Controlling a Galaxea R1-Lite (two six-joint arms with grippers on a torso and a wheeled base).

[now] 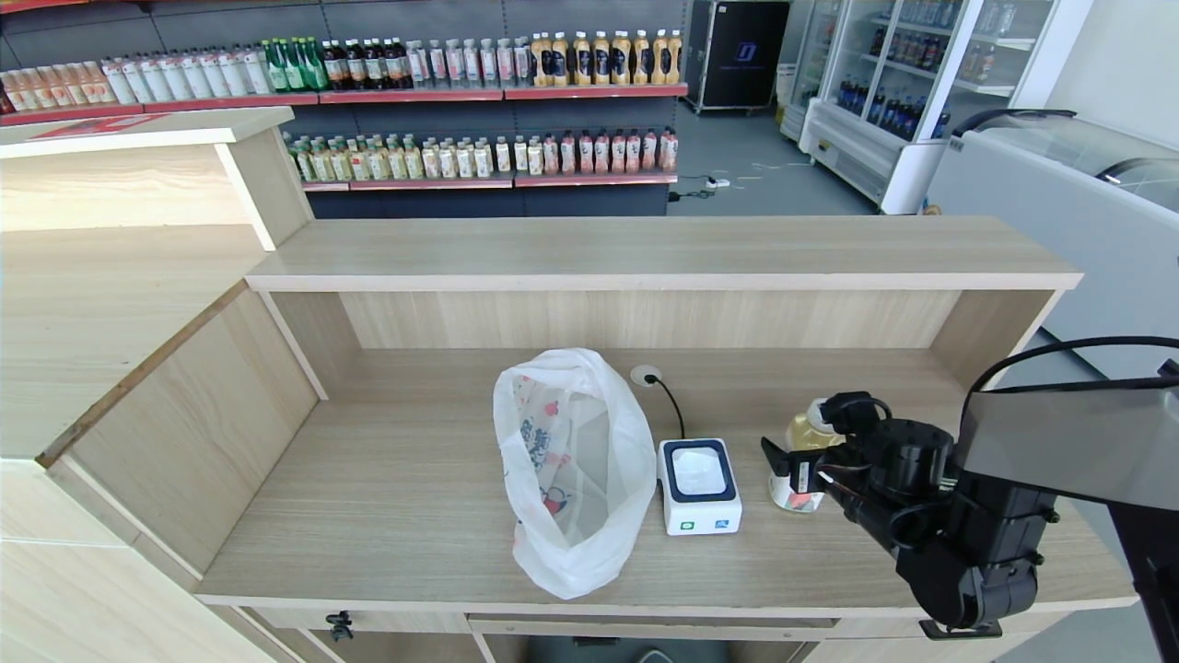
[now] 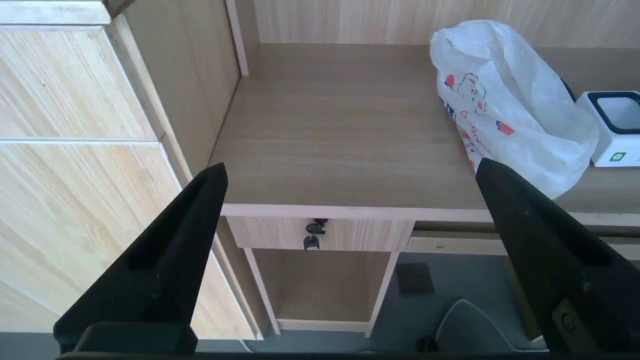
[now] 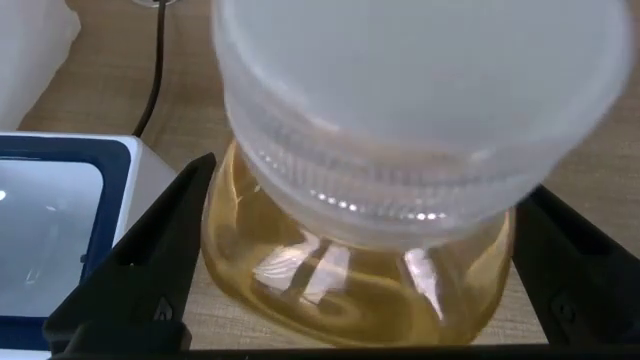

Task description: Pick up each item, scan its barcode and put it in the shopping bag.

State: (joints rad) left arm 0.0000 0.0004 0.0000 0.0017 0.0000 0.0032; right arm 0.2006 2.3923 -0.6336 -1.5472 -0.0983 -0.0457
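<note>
A bottle (image 1: pixel 799 437) of amber drink with a white cap (image 3: pixel 400 110) stands upright on the wooden counter (image 1: pixel 387 497), right of the white barcode scanner (image 1: pixel 698 483). My right gripper (image 1: pixel 799 456) is open, one finger on each side of the bottle's shoulder (image 3: pixel 350 270); from these views I cannot tell whether the fingers touch it. The white plastic shopping bag (image 1: pixel 571 470) lies left of the scanner with its mouth open towards me. My left gripper (image 2: pixel 352 175) hangs open and holds nothing, off the counter's front left edge, above the floor.
The scanner's black cable (image 1: pixel 671 405) runs back to a grommet (image 1: pixel 646 375). A raised ledge (image 1: pixel 663 253) and side walls enclose the counter on three sides. A drawer with a key (image 1: pixel 339 626) sits under the front edge. Drink shelves (image 1: pixel 479 92) stand behind.
</note>
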